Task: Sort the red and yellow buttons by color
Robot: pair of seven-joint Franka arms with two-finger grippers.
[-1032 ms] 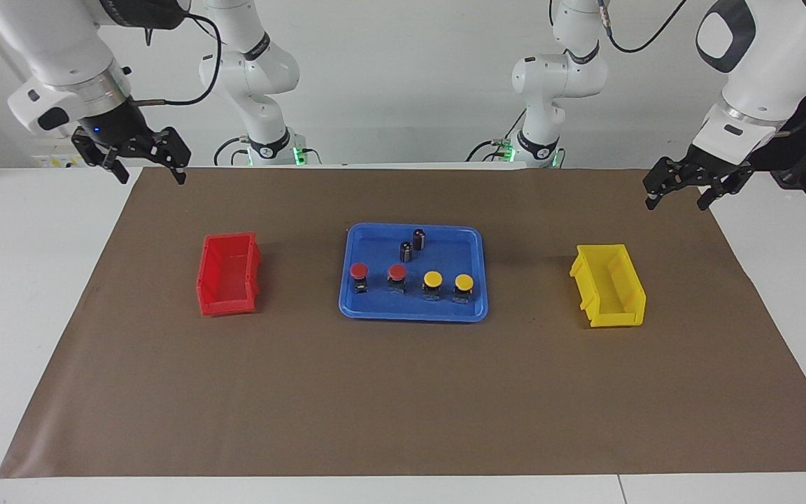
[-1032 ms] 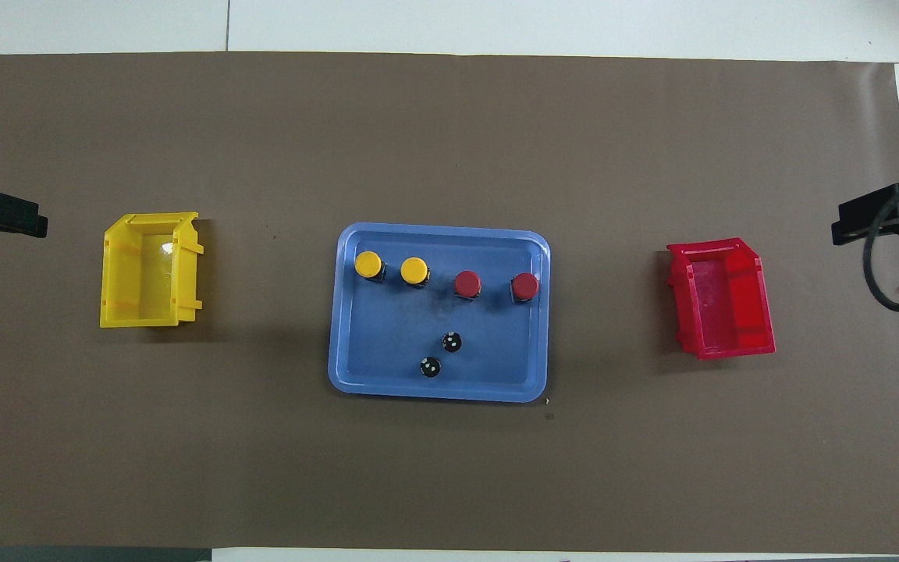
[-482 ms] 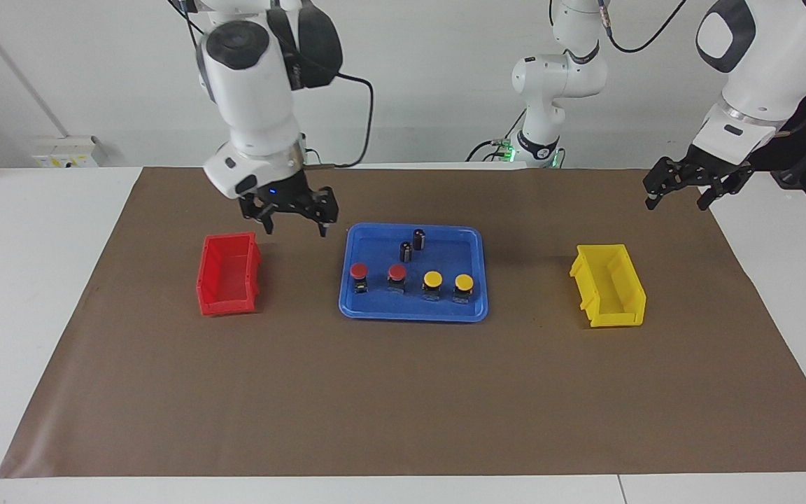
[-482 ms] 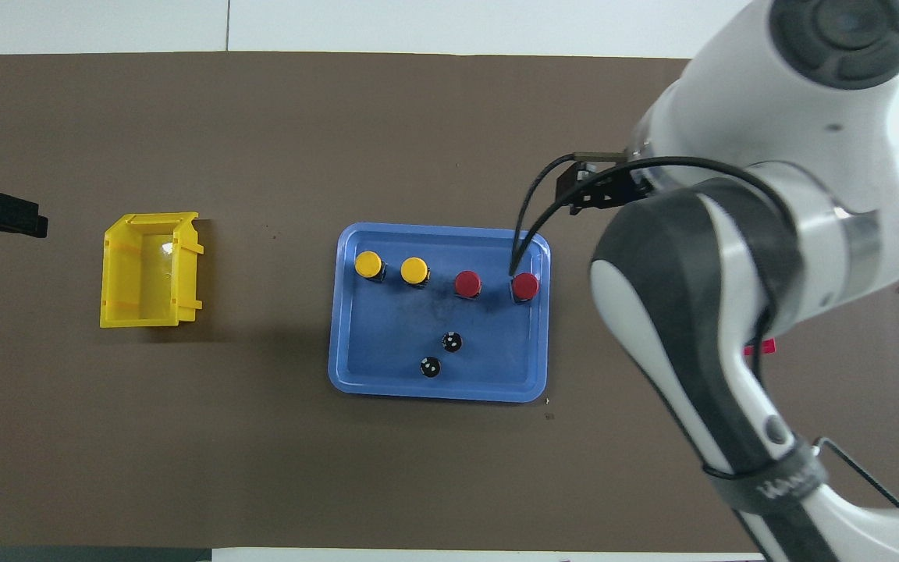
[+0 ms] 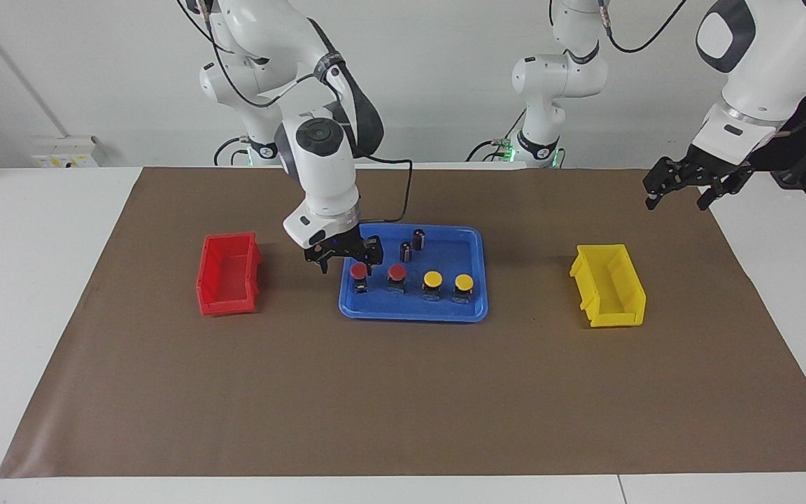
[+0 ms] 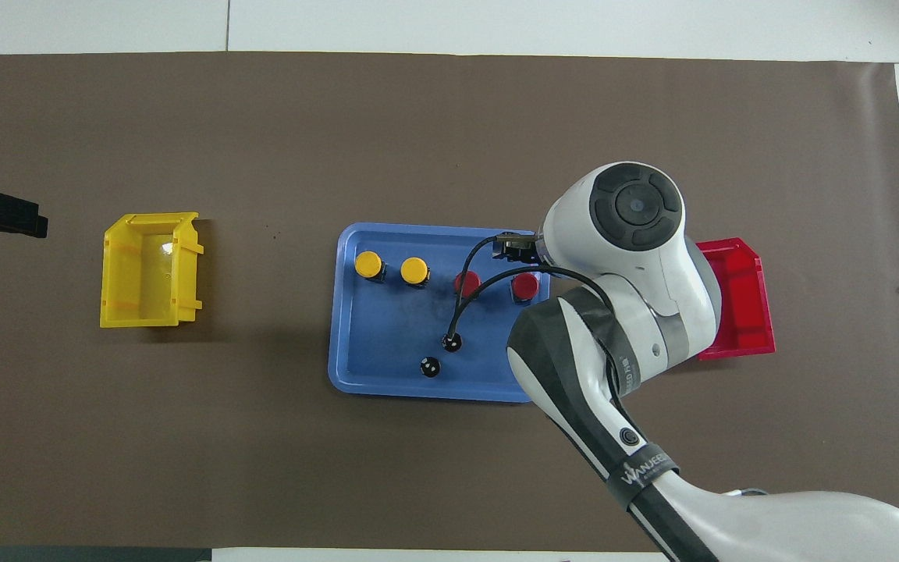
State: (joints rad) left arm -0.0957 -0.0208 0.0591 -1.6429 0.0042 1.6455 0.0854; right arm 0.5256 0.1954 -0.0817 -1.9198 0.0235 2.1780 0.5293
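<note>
Two red buttons [image 5: 359,270] [image 5: 397,271] and two yellow buttons [image 5: 432,279] [image 5: 464,283] stand in a row in the blue tray [image 5: 410,310]. They show in the overhead view too, as red caps [image 6: 526,286] [image 6: 467,282] and yellow caps [image 6: 413,270] [image 6: 368,264]. My right gripper [image 5: 347,265] is open and low over the red button nearest the right arm's end, with its fingers still above the cap. It does not touch it yet. My left gripper [image 5: 676,202] is open and waits in the air at the left arm's end.
A red bin [image 5: 228,273] stands toward the right arm's end and a yellow bin [image 5: 609,283] toward the left arm's end, both empty. Two small dark cylinders [image 5: 419,239] [image 5: 406,251] stand in the tray nearer to the robots than the buttons.
My right arm has swung in from the table's end, past the red bin, and come down over the end red button. The left arm and the buttons have not moved.
</note>
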